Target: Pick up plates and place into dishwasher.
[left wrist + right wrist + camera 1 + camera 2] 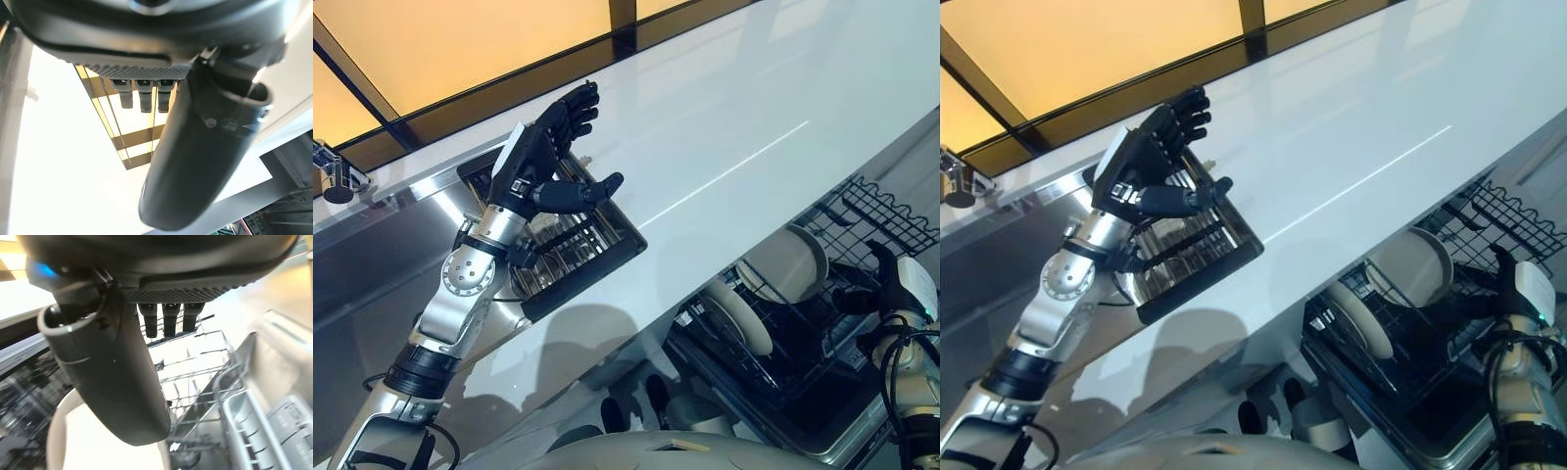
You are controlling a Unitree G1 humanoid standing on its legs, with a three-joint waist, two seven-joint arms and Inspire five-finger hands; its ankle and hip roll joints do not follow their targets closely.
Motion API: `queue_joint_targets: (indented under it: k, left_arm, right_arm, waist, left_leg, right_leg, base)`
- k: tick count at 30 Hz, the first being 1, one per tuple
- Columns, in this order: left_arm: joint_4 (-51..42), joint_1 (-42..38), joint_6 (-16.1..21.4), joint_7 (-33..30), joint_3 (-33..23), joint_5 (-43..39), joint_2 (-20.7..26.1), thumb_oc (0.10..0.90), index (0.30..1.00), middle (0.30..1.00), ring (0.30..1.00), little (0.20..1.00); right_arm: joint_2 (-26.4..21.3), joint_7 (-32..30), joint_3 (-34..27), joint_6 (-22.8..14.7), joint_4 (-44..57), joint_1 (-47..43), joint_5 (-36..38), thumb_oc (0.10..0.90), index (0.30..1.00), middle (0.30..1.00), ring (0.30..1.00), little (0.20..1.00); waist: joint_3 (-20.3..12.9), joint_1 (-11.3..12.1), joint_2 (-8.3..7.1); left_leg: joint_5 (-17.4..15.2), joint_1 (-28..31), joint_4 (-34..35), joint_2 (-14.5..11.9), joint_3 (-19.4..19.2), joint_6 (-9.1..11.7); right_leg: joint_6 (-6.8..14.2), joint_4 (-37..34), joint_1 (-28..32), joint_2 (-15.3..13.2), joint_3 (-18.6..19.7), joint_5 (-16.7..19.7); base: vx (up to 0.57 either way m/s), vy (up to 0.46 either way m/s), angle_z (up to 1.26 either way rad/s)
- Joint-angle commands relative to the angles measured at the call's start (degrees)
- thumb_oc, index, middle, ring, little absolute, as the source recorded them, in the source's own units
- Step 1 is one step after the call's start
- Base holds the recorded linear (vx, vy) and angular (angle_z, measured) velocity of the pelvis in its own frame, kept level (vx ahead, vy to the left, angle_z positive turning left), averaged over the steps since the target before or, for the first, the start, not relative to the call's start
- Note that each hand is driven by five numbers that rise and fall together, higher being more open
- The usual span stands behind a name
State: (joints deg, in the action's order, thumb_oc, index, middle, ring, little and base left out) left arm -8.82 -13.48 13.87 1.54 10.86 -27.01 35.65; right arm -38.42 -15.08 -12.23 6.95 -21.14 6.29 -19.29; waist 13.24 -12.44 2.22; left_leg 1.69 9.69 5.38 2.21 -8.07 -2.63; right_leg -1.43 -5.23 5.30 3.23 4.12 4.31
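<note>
My left hand point(546, 149) is raised above the black drying rack point(607, 257) on the white counter, open with its fingers straight and its thumb point(205, 147) out, holding nothing. Two white plates point(795, 260) point(740, 315) stand on edge in the pulled-out dishwasher rack point(886, 211) below the counter's front edge. My right hand point(901, 286) hangs over that rack to the right of the plates, open and empty. A plate's white rim point(55, 433) lies just past its thumb point(107, 367) in the right wrist view. Something pale shows among the drying rack's tines; I cannot tell what.
A steel sink point(372, 264) with a tap point(333, 176) lies left of the drying rack. The long white counter point(754, 98) runs to the right. A grey cutlery tray point(264, 431) lies beside the wire rack.
</note>
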Motion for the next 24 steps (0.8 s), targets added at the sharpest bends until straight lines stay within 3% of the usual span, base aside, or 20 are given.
queue_joint_targets:
  k: [1, 3, 5, 6, 24]
  left_arm:
    - [-2.20, -4.15, 7.63, -1.33, -3.44, -0.35, 1.04, 0.800, 0.900, 0.900, 0.900, 0.900]
    - [-2.29, -4.22, 7.58, -1.25, -3.61, -0.46, 1.09, 0.800, 0.900, 0.900, 0.900, 0.900]
    - [-2.51, -4.33, 7.54, -1.32, -3.62, -0.44, 1.04, 0.800, 0.900, 0.900, 0.900, 0.900]
    - [-2.58, -4.39, 7.53, -1.28, -3.61, -0.55, 1.11, 0.800, 0.900, 0.900, 0.900, 0.900]
    - [-4.14, -5.67, 5.87, -0.14, -1.53, -1.25, 1.84, 0.800, 0.900, 0.900, 0.900, 0.900]
  right_arm:
    - [-7.36, -3.64, -5.02, -0.06, 2.58, -0.56, -0.45, 0.800, 0.900, 0.900, 0.900, 0.900]
    - [-7.43, -2.06, -5.36, 0.46, 1.40, 0.13, -0.69, 0.800, 0.900, 0.900, 0.900, 0.900]
    - [-7.33, -1.41, -5.03, 0.85, 0.15, 0.64, -0.70, 0.396, 0.554, 0.554, 0.554, 0.496]
    - [-7.25, -1.17, -4.68, 0.92, -0.78, 0.75, -0.71, 0.100, 0.300, 0.300, 0.300, 0.200]
    - [-5.92, -0.01, 2.39, 3.53, -12.24, 0.08, -0.88, 0.100, 0.300, 0.300, 0.300, 0.200]
  waist:
    - [-4.54, -0.79, -1.36]
    - [-4.57, -0.88, -1.49]
    - [-4.48, -0.92, -1.62]
    - [-4.47, -0.87, -1.68]
    - [-3.82, 0.39, -1.91]
  left_leg:
    - [-4.69, 0.96, -0.42, -0.93, -2.62, 0.88]
    - [-4.69, 0.91, -0.42, -0.96, -2.69, 0.89]
    - [-4.66, 0.90, -0.43, -1.01, -2.70, 0.92]
    - [-4.63, 0.87, -0.44, -1.04, -2.69, 0.92]
    - [-4.31, 0.59, -0.45, -1.23, -1.98, 1.20]
  right_leg:
    - [6.55, 4.89, -0.63, -0.59, -2.80, -4.39]
    - [6.59, 4.87, -0.68, -0.59, -2.81, -4.36]
    - [6.60, 4.91, -0.75, -0.60, -2.85, -4.33]
    - [6.58, 4.93, -0.77, -0.62, -2.90, -4.33]
    - [6.55, 4.20, -0.36, -0.97, -4.25, -3.95]
  base:
    - [0.00, 0.000, 0.00]
    - [0.00, 0.000, 0.00]
    - [0.00, 0.000, 0.00]
    - [0.00, 0.000, 0.00]
    - [0.00, 0.000, 0.00]
